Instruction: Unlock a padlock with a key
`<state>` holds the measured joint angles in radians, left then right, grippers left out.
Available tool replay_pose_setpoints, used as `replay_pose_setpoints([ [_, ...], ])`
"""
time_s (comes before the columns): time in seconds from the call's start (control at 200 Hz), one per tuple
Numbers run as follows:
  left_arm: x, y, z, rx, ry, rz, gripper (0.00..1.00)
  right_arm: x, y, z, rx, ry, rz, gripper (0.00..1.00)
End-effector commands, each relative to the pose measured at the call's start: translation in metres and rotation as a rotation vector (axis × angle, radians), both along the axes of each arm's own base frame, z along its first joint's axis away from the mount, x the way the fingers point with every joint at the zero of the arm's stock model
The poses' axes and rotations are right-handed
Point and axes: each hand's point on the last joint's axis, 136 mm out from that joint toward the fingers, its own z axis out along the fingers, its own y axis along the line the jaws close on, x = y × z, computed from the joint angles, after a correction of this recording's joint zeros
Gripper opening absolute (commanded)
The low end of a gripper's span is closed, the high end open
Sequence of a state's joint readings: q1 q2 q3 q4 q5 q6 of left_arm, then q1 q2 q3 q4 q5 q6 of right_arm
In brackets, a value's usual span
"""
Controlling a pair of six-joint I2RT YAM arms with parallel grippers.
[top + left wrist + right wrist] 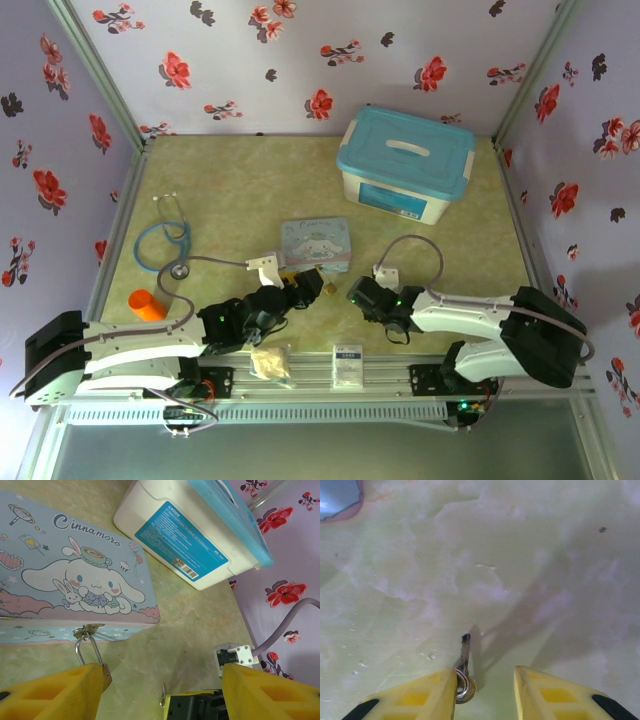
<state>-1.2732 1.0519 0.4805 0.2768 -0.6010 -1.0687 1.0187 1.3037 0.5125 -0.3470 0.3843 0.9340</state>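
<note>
At the front edge of the Cinnamoroll tin [75,570], the brass padlock [105,674] is hooked by its silvery shackle [79,652] through the tin's hasp [89,629]. Its body is partly hidden behind one yellow finger of the left gripper [161,685], whose jaws are spread wide with nothing clamped between them. Just beside it, on the green table [530,570], the key [465,652] is propped against the inner edge of one finger of the right gripper [485,680]. Those jaws are set apart, the other finger clear of the key.

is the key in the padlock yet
Out. The key is beside a finger of the right pincer, over bare table; the padlock hangs from the tin.
</note>
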Motion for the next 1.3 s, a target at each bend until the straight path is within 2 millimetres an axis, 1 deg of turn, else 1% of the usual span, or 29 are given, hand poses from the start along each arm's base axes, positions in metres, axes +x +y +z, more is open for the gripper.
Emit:
replay_pose_setpoints([
  [0.0, 0.004, 0.002, 0.001, -0.023, -0.004, 0.03, 0.64, -0.003, 0.001, -0.007, -0.017, 0.031, 0.025, 0.31],
  [0.19, 0.005, 0.003, 0.0, -0.029, -0.003, 0.033, 0.64, -0.006, 0.002, -0.015, 0.0, 0.042, 0.026, 0.23],
  [0.22, 0.005, 0.003, 0.0, -0.028, -0.002, 0.033, 0.64, -0.01, 0.005, -0.017, 0.02, 0.063, 0.034, 0.21],
  [0.305, 0.005, 0.004, -0.001, -0.03, -0.001, 0.034, 0.64, -0.01, 0.003, -0.014, 0.033, 0.053, 0.035, 0.14],
  [0.37, 0.005, 0.005, -0.001, -0.03, 0.0, 0.036, 0.64, -0.009, 0.002, -0.009, 0.043, 0.041, 0.036, 0.11],
  [0.405, 0.005, 0.005, -0.001, -0.032, 0.0, 0.036, 0.64, -0.009, 0.002, -0.008, 0.046, 0.04, 0.04, 0.08],
  [0.465, 0.005, 0.005, 0.0, -0.033, -0.002, 0.035, 0.64, -0.01, 0.0, -0.005, 0.048, 0.042, 0.046, 0.05],
  [0.7, 0.007, 0.003, 0.002, -0.029, -0.008, 0.037, 0.64, -0.021, -0.015, -0.012, 0.024, 0.074, 0.036, 0.03],
  [0.87, 0.008, 0.0, 0.002, -0.031, -0.006, 0.036, 0.64, -0.025, -0.026, -0.007, 0.021, 0.069, 0.017, 0.08],
  [0.99, 0.008, -0.002, 0.001, -0.024, -0.006, 0.036, 0.65, -0.027, -0.029, -0.003, 0.035, 0.059, 0.01, 0.14],
  [1.02, 0.008, -0.003, 0.001, -0.024, -0.006, 0.035, 0.65, -0.027, -0.03, -0.002, 0.037, 0.056, 0.008, 0.17],
  [1.06, 0.009, -0.005, 0.002, -0.023, -0.006, 0.033, 0.65, -0.026, -0.03, -0.001, 0.038, 0.052, 0.005, 0.25],
  [1.1, 0.009, -0.006, 0.002, -0.022, -0.006, 0.032, 0.65, -0.026, -0.03, -0.002, 0.038, 0.05, 0.002, 0.3],
  [1.185, 0.009, -0.008, 0.002, -0.022, -0.005, 0.029, 0.65, -0.024, -0.028, -0.004, 0.034, 0.05, 0.003, 0.37],
  [1.225, 0.009, -0.009, 0.001, -0.021, -0.005, 0.026, 0.65, -0.023, -0.026, -0.005, 0.026, 0.054, 0.007, 0.38],
  [1.295, 0.009, -0.01, 0.0, -0.02, 0.0, 0.025, 0.66, -0.022, -0.025, -0.008, 0.004, 0.062, 0.015, 0.37],
])
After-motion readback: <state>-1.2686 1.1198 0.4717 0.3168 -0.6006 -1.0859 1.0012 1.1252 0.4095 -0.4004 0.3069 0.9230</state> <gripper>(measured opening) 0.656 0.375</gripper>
